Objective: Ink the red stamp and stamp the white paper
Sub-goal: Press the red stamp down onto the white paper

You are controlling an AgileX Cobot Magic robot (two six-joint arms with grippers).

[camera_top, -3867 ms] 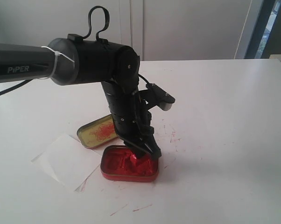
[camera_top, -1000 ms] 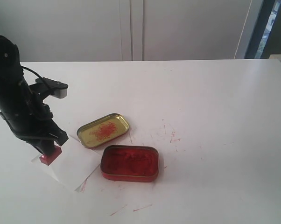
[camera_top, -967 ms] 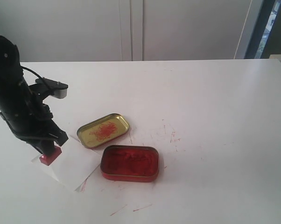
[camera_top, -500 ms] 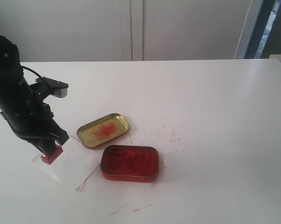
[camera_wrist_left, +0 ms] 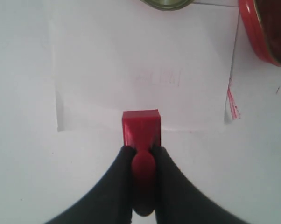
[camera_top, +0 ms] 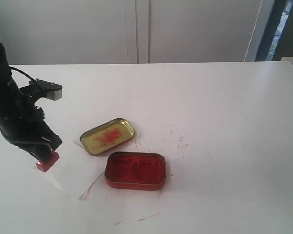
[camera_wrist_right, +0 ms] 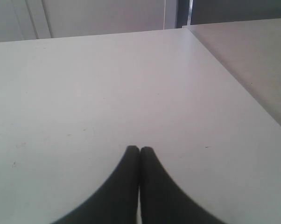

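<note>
The red stamp (camera_top: 47,161) is pinched by its knob in my left gripper (camera_top: 44,154), which is shut on it at the far left of the table. In the left wrist view the stamp's block base (camera_wrist_left: 140,127) sits at the near edge of the white paper (camera_wrist_left: 140,60), below the left gripper (camera_wrist_left: 141,150). A faint red print (camera_wrist_left: 158,78) shows on the sheet. The paper (camera_top: 74,170) lies left of the red ink tin (camera_top: 135,169). My right gripper (camera_wrist_right: 139,150) is shut on nothing over bare tabletop and is out of the exterior view.
The gold lid (camera_top: 107,135) with red smears lies just behind the paper and the tin. Red ink streaks (camera_top: 179,141) mark the table right of the tin. The table edge (camera_wrist_right: 234,84) runs near the right gripper.
My left gripper, still holding the stamp, has moved left and slightly back, from the red ink tin to the paper's left corner. The tin and lid have not moved.
</note>
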